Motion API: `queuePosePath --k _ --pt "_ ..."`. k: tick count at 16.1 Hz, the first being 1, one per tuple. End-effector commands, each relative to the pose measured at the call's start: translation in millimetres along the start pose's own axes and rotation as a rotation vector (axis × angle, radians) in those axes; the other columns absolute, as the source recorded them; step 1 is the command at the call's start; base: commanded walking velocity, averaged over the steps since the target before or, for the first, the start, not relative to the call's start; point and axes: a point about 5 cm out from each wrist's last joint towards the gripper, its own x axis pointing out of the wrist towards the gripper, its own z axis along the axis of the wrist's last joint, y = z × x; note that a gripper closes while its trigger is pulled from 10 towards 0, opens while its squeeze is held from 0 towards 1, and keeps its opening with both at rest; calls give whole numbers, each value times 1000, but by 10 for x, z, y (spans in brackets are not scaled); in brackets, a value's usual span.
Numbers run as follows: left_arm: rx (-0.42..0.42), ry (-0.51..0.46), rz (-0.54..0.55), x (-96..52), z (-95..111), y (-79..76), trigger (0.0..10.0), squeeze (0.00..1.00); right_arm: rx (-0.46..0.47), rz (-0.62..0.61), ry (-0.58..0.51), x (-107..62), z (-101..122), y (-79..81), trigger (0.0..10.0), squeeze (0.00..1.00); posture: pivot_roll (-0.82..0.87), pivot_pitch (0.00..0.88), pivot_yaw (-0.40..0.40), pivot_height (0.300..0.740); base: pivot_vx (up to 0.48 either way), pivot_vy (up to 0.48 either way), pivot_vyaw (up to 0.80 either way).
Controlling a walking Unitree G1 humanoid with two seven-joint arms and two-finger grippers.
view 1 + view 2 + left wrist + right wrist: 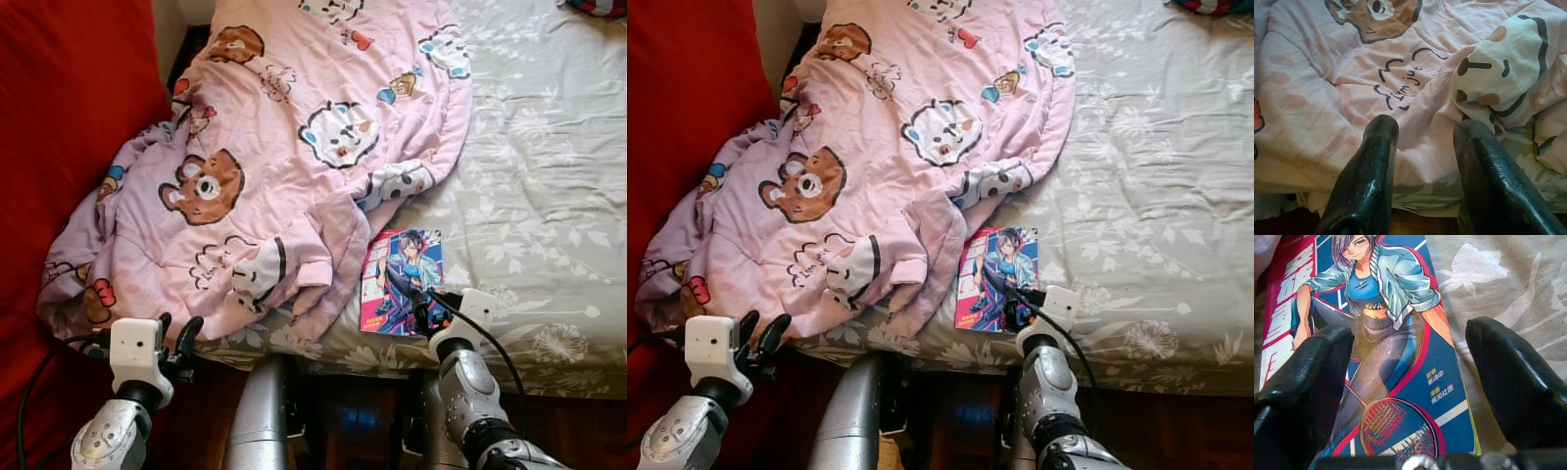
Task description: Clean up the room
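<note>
A comic book with a cartoon figure on its cover lies flat near the bed's front edge, beside the hem of a rumpled pink blanket printed with bears. My right gripper hovers over the book's near end. In the right wrist view it is open, one finger over the cover and the other over the sheet. My left gripper is open at the bed's front left edge, pointing at the blanket, with nothing between its fingers.
The bed carries a grey floral sheet, bare on its right half. A red surface rises along the left side. A dark striped item pokes in at the far right corner. My silver legs stand against the bed front.
</note>
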Motion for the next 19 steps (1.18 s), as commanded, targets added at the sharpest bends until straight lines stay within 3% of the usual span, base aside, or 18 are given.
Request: queuePosePath --k 1,13,19 --pt "23 32 10 -66 -27 55 10000 0 30 -8 46 -49 -124 -9 10000 0 255 346 142 609 0 0 0" --pt "30 46 -2 -104 -26 44 10000 0 61 10 70 -65 -136 -111 10000 0 263 354 155 609 0 0 0" --pt "28 47 -5 -104 -25 42 10000 0 106 39 -20 -43 -19 -115 10000 0 265 353 158 609 0 0 0"
